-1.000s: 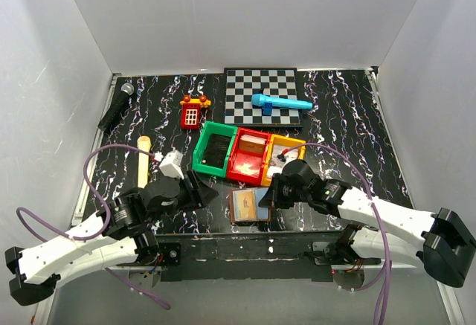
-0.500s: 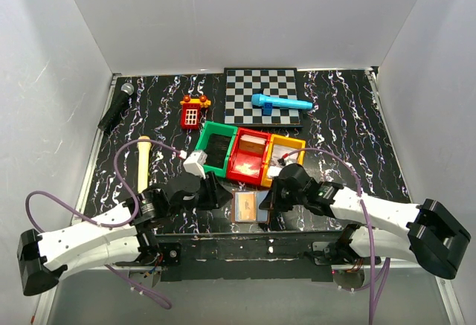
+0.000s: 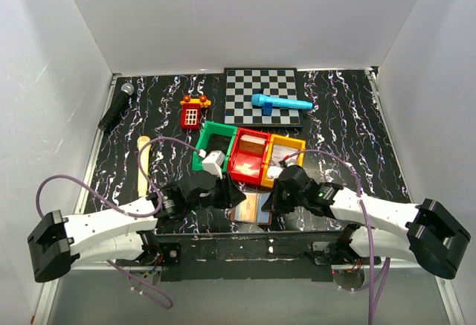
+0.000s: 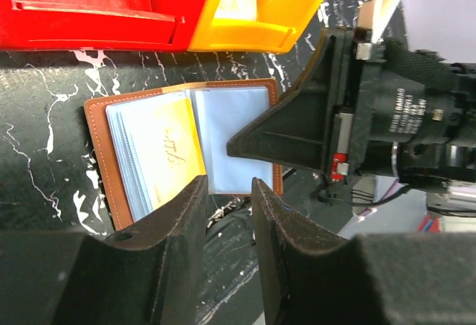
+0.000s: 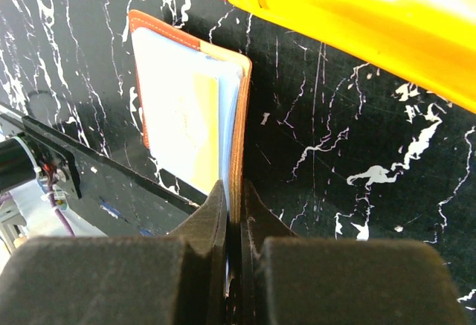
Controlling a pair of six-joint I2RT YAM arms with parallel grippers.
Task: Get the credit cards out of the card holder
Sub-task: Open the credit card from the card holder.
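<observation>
Two claws are being held at the card holder (image 3: pixel 245 207), lying open on the desk (image 3: pixel 349 132) at 6 o'clock of the red bin (image 3: pixel 236 163). The right claw (image 5: pixel 233 191) is being pinched shut on its 3 o'clock edge. The left claw (image 4: pixel 227 191) is being closed from partly open, gripping nothing. A yellow card (image 4: pixel 175 150) is being shown in a pocket.

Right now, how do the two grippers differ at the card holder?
The right gripper is shut on the card holder's cover edge; the left gripper is open, gripping nothing. The right reaches in from the holder's right, the left from its left. Both are at the open holder.
</observation>
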